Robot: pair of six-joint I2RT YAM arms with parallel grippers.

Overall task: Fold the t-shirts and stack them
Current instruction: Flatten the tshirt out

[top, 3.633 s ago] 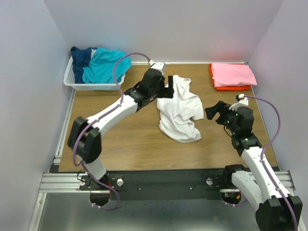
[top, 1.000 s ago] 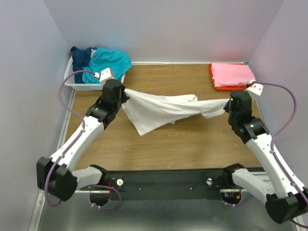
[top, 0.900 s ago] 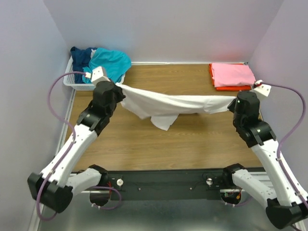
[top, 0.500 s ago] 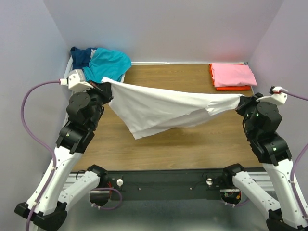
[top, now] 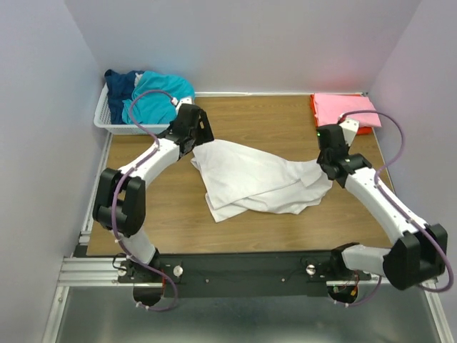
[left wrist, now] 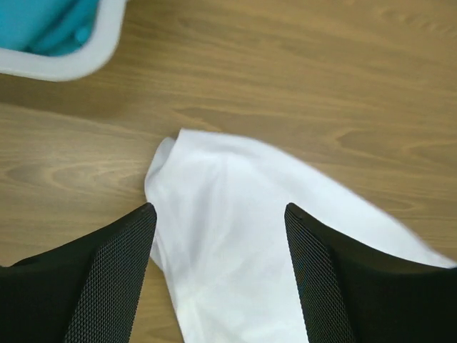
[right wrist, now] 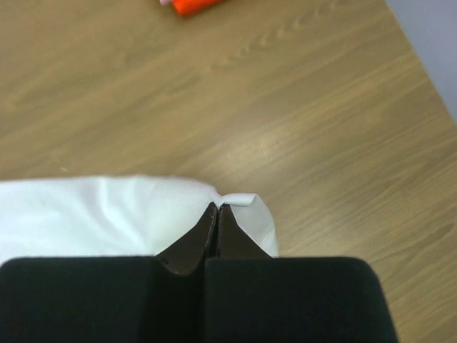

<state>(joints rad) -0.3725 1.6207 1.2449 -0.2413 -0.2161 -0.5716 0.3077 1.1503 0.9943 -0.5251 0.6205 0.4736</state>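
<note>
- Spreading the white soft-cloth short-sleeved t-shirt (top: pixel 250 182) flat looks like the step in hand. It lies rumpled mid-way across the wooden table (top: pixel 278 118), with layers doubled along its near side.
- Left gripper (left wrist: pixel 219 213): black mesh-faced fingers (left wrist: pixel 114 275) are apart, straddling the shirt's far-left corner with nothing gripped.
- Right gripper (right wrist: pixel 217 211): tips are together, clamped on a small curl of the shirt's right-hand hem.
- My read on doing it well:
  - The left gripper drops and pinches that corner, one layer only.
  - Both then pull low and level toward the left and right edges so the doubled part unrolls.
  - Keep tension even, since the right pinch looks thin and could slip.
- Mind the white slatted plastic basket (top: pixel 114 126) at the far-left corner, near the left arm. It holds a teal t-shirt (top: pixel 161 96) and a navy t-shirt (top: pixel 120 82).
- Folded pink t-shirt (top: pixel 335 106) sits on an orange t-shirt (right wrist: pixel 193 7) at the far-right corner. That is the likely stack spot, apart from the white shirt.
- Views:
  - The top view gives the whole shirt outline and both arms, but not the state of the right claw.
  - The left wrist view shows the finger gap and bare wood around the corner.
  - Only the right wrist view shows how little cloth is in the pinch.
  - Neither wrist view shows the doubled near side.
</note>
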